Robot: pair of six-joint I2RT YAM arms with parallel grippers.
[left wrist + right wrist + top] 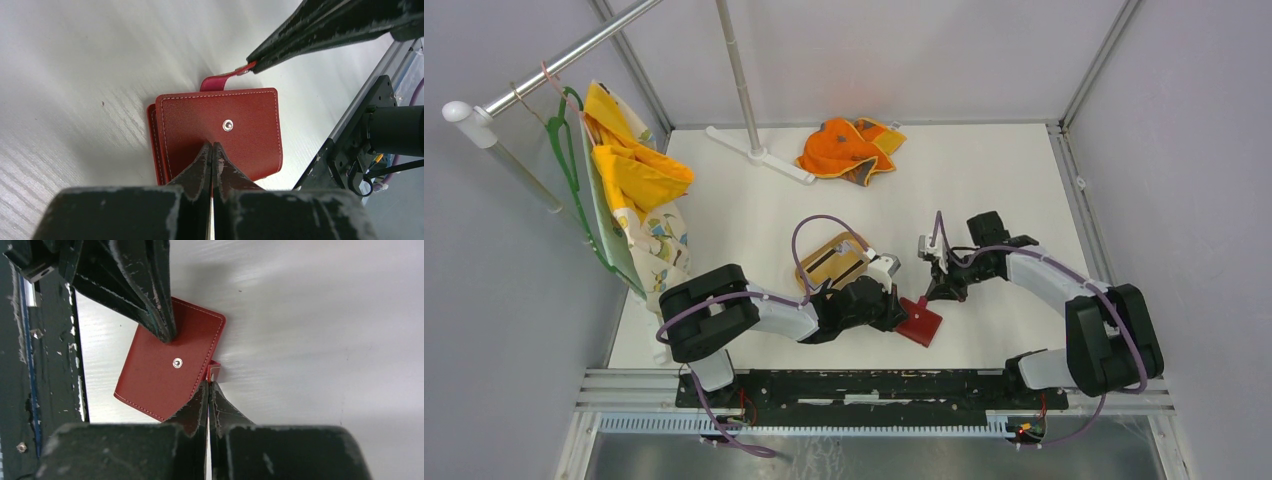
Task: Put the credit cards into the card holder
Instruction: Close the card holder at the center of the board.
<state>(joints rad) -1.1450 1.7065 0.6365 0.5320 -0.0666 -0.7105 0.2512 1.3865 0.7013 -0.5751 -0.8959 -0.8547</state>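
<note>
The red card holder (921, 322) lies closed on the white table near the front edge, its snap stud (228, 125) facing up. My left gripper (898, 303) is shut, and its tips (212, 146) press on the holder's cover (240, 115). My right gripper (935, 291) is shut on the holder's snap tab (214, 369), which sticks out from the far edge (220, 80). The holder also shows in the right wrist view (165, 375). I cannot make out the credit cards; both wrist views show only the holder.
A tan rectangular wooden tray (824, 255) sits just behind the left wrist, partly hidden by it. An orange cloth (849, 148) and a white stand base (759, 155) lie at the back. Clothes on a green hanger (629, 190) hang at the left. The metal rail (874, 385) runs along the front.
</note>
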